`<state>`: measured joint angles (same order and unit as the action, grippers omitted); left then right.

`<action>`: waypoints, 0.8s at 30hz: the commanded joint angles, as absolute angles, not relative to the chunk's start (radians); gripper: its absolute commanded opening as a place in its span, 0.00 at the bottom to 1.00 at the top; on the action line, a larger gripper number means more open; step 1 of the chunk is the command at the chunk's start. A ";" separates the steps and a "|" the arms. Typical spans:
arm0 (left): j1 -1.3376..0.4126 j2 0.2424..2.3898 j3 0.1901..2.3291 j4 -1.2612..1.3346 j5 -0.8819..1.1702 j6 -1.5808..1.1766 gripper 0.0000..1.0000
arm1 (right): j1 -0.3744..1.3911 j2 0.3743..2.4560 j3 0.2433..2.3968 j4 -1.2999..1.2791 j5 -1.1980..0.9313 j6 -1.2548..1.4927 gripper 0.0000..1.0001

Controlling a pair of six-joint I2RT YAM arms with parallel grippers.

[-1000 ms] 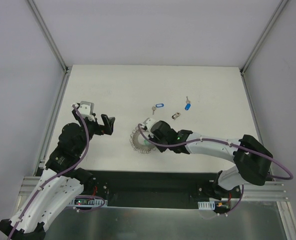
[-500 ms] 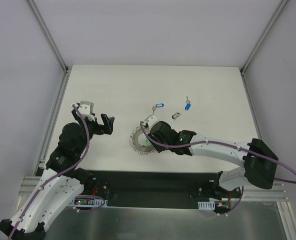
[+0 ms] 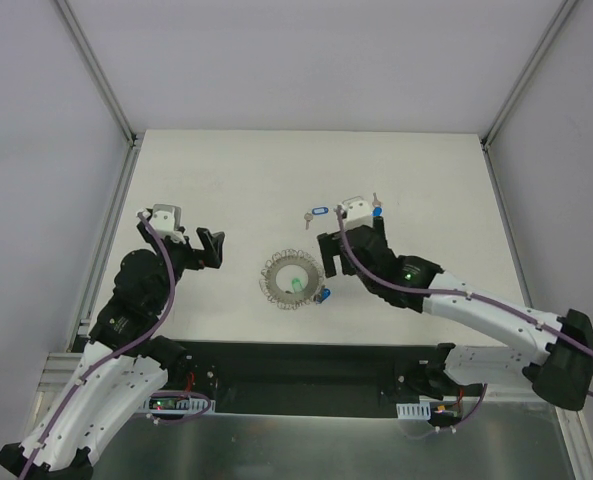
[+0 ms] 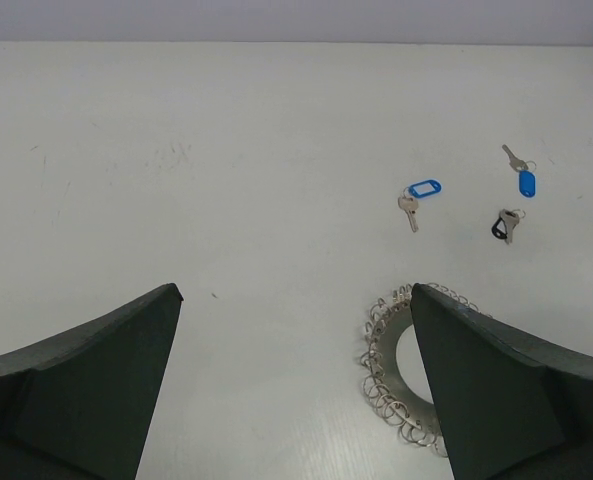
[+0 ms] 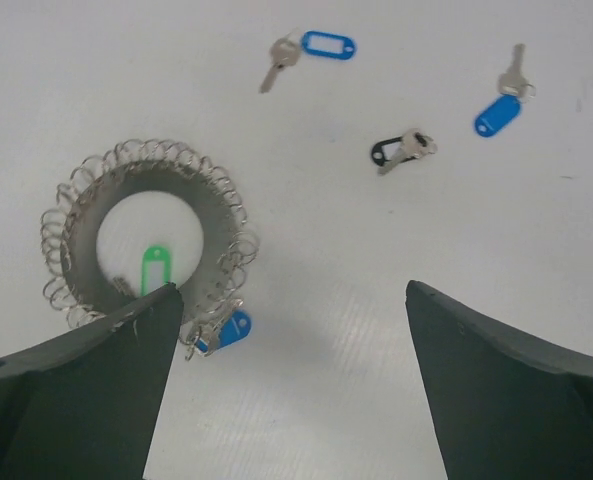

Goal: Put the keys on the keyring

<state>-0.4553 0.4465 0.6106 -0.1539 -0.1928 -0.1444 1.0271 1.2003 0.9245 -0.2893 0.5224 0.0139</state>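
The keyring, a flat grey disc rimmed with wire coils, lies on the table, and a green tag sits inside its hole. A blue-tagged key lies against the coils at its lower right rim; whether it is threaded does not show. Three loose keys lie beyond: one with a blue-framed tag, one dark-tagged, one blue-tagged. My right gripper hangs open and holds nothing, just right of the ring. Left of the keyring, my left gripper is open and holds nothing.
The white table is fenced by grey walls and aluminium posts at the back corners. A black rail with the arm bases runs along the near edge.
My right gripper opened and drew back up and to the right, off the keyring. A blue-tagged key stays at the ring's rim. The left arm barely moved.
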 commanded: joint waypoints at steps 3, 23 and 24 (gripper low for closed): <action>-0.436 0.446 0.598 -0.117 -0.233 -0.169 0.99 | 0.927 0.973 0.799 -0.316 0.768 0.286 0.96; -0.434 0.578 0.601 -0.133 -0.225 -0.198 0.99 | 0.831 0.591 0.653 -0.877 1.213 0.710 0.99; -0.434 0.577 0.601 -0.135 -0.230 -0.192 0.99 | 0.831 0.598 0.661 -0.894 1.219 0.713 0.99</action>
<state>-0.4431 0.5869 0.6014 -0.1474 -0.1940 -0.1917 0.8326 0.5842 0.6022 -0.7811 1.1343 0.7136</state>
